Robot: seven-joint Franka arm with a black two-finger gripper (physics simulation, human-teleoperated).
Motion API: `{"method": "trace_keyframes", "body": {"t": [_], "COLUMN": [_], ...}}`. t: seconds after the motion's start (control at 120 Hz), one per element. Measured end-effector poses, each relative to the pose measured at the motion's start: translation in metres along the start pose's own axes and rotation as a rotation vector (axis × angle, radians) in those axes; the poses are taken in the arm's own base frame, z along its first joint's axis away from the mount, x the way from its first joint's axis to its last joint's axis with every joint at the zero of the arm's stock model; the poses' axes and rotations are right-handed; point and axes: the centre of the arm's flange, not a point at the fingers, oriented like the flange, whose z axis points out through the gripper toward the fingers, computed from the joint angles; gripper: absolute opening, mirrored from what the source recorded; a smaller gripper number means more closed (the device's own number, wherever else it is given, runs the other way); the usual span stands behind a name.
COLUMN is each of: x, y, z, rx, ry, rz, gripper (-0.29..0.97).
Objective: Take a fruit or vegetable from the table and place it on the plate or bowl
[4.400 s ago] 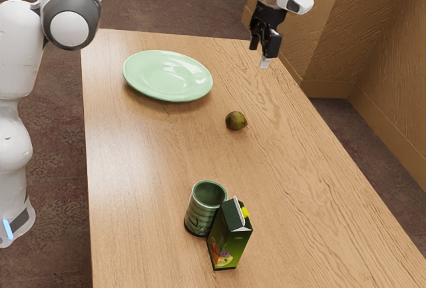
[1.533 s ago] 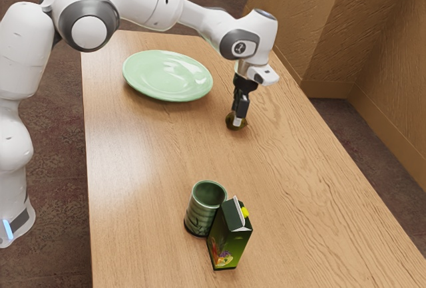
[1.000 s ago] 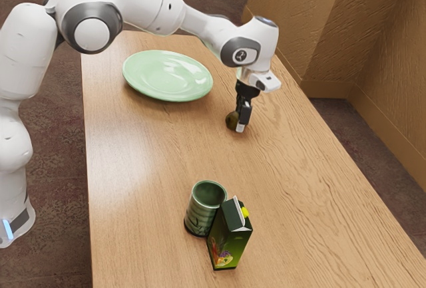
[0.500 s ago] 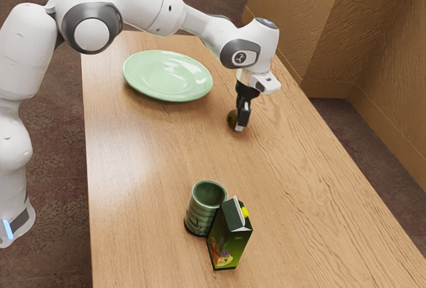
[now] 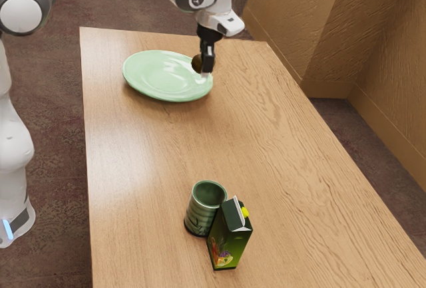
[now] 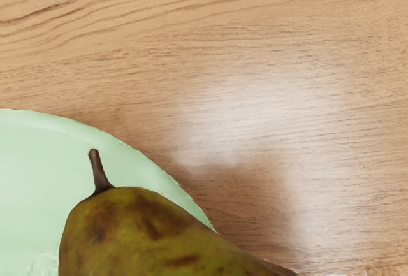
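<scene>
I'm holding the pear point(image 5: 198, 63) clamped in my gripper point(image 5: 206, 70), hanging over the green plate point(image 5: 154, 76) at its rim toward the exterior view's right. Bare table point(image 5: 286, 155) is stretching beyond; mug point(image 5: 204, 207) and carton point(image 5: 229, 233) are standing well apart from it.

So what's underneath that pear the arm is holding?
The rim of the green plate and bare wooden table beside it. The pear hides the plate patch directly below.

You have a green mug point(image 5: 204, 207) standing upright, with a juice carton point(image 5: 229, 235) just beside it, overlapping it toward the exterior view's right. There is a tan textured wall point(image 5: 373, 28) and brown carpet point(image 5: 60, 235).
</scene>
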Motion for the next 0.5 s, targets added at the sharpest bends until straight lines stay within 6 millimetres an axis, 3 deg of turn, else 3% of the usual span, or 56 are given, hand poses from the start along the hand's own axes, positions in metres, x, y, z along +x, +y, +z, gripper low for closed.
{"method": "trace_keyframes", "body": {"t": [0.067, 0.15, 0.25, 0.358, 0.5], "x": [-0.057, -0.092, -0.098, -0.099, -0.101], "y": [-0.068, -0.103, -0.107, -0.105, -0.103], "z": [-0.002, -0.003, -0.004, -0.006, -0.003], "rx": [-0.013, -0.03, -0.045, -0.068, -0.09], "ry": [-0.011, -0.016, -0.019, -0.028, -0.042], "rz": [-0.135, -0.187, -0.16, -0.122, -0.082], "gripper": [0.32, 0.32, 0.3, 0.5, 0.61]}}
